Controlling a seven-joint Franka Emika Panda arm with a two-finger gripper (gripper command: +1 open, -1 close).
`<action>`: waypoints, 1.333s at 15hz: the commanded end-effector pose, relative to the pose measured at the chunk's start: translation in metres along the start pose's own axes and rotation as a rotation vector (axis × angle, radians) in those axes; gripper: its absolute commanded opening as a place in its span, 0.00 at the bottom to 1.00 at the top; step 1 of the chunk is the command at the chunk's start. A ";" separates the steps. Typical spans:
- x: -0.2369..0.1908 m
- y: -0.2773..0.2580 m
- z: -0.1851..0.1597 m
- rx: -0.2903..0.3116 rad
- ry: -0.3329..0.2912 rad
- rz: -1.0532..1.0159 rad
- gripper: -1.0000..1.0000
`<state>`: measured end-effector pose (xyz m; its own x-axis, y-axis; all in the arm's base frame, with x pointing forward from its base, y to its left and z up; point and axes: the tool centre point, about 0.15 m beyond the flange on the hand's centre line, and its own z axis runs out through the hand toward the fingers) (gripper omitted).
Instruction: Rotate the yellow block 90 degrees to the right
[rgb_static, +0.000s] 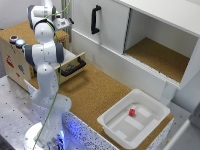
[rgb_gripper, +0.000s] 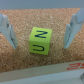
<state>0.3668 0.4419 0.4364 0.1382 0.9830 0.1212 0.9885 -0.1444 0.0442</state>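
One small yellow-green cube block (rgb_gripper: 40, 40) sits on the speckled brown cork desk (rgb_gripper: 30, 20) in the wrist view. It is a cube, so no side is longer than another. Two dark letters mark two of its adjoining faces, an N above a U, and its edges stand slightly askew to the two pale fingers (rgb_gripper: 72, 30). The gripper (rgb_gripper: 39, 31) is spread wide, one finger on each side of the block, neither touching it. In the exterior view the one white Franka arm (rgb_static: 46, 55) reaches up towards the wooden box with a dark-handled open drawer (rgb_static: 72, 66); the block cannot be made out there. One white plastic tray (rgb_static: 120, 131) holds one small red cube (rgb_static: 132, 112).
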 end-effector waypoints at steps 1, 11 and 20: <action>0.027 0.014 0.000 0.047 -0.176 0.014 0.00; 0.038 0.009 -0.013 0.008 -0.211 0.086 0.00; 0.028 0.001 -0.029 0.112 -0.170 0.181 0.00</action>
<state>0.3595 0.4456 0.4637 0.2170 0.9742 0.0619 0.9754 -0.2189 0.0268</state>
